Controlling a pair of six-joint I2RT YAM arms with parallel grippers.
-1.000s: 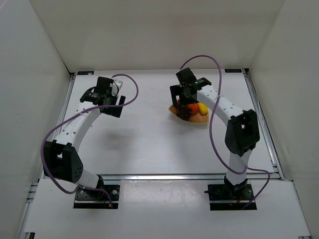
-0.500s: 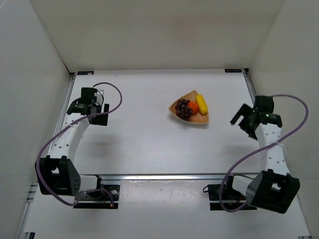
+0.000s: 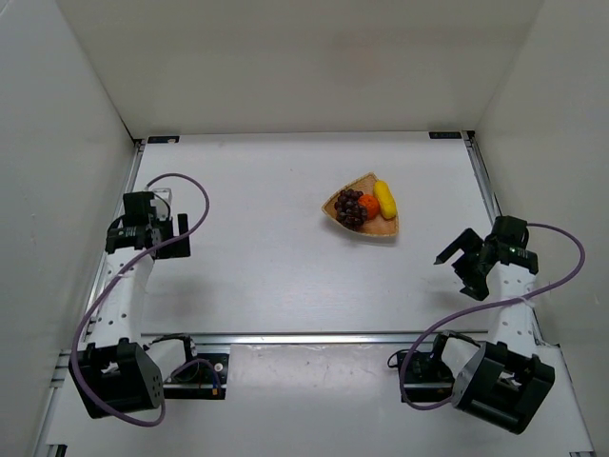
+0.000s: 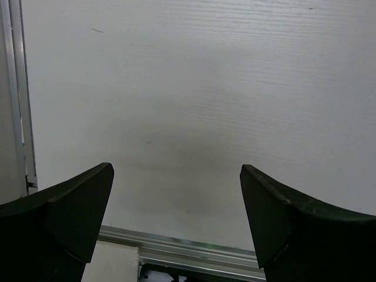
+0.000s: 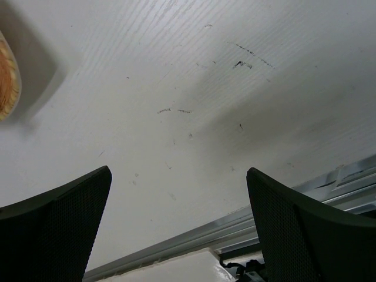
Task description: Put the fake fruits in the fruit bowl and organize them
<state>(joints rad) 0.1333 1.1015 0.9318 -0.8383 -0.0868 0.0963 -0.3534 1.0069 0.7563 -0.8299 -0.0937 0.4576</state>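
Note:
The tan wicker fruit bowl sits on the table right of centre. In it lie the dark grape bunch, the round orange and the oblong yellow fruit. My left gripper is open and empty at the far left of the table. My right gripper is open and empty at the right, well clear of the bowl. In the left wrist view the gripper has only bare table between its jaws. In the right wrist view the gripper is also empty, with the bowl's rim at the left edge.
White walls close in the table on the left, back and right. Aluminium rails run along the table's left edge, right edge and front edge. The front rail shows in both wrist views.
Both arms have pulled back from the table's far half toward the near side. The right gripper left the bowl, which now shows all three fruits uncovered.

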